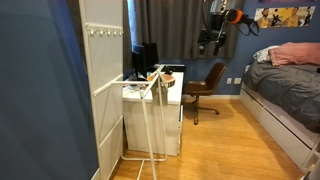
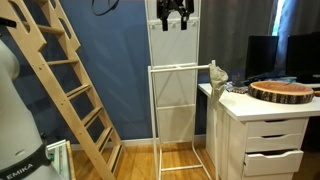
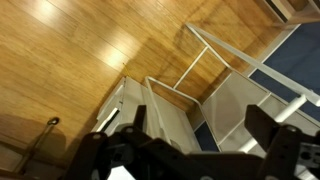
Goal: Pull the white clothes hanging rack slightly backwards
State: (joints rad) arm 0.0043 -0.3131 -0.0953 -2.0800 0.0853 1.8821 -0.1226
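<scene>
The white clothes hanging rack (image 2: 180, 105) is a thin tube frame. It stands on the wood floor between a white wall panel and a white dresser, and shows in both exterior views (image 1: 150, 110). In the wrist view its top bars (image 3: 222, 46) lie below and ahead of me. My gripper (image 2: 173, 14) hangs high above the rack, near the top of the white panel, and touches nothing. It also shows up near the curtain in an exterior view (image 1: 209, 38). In the wrist view its fingers (image 3: 200, 135) are spread wide with nothing between them.
A white dresser (image 2: 268, 135) with a round wood slab (image 2: 283, 91) stands beside the rack. A wooden ladder (image 2: 70, 85) leans on the blue wall, with my own arm (image 2: 15, 110) in front. A brown chair (image 1: 203, 88) and a bed (image 1: 285, 90) stand farther off.
</scene>
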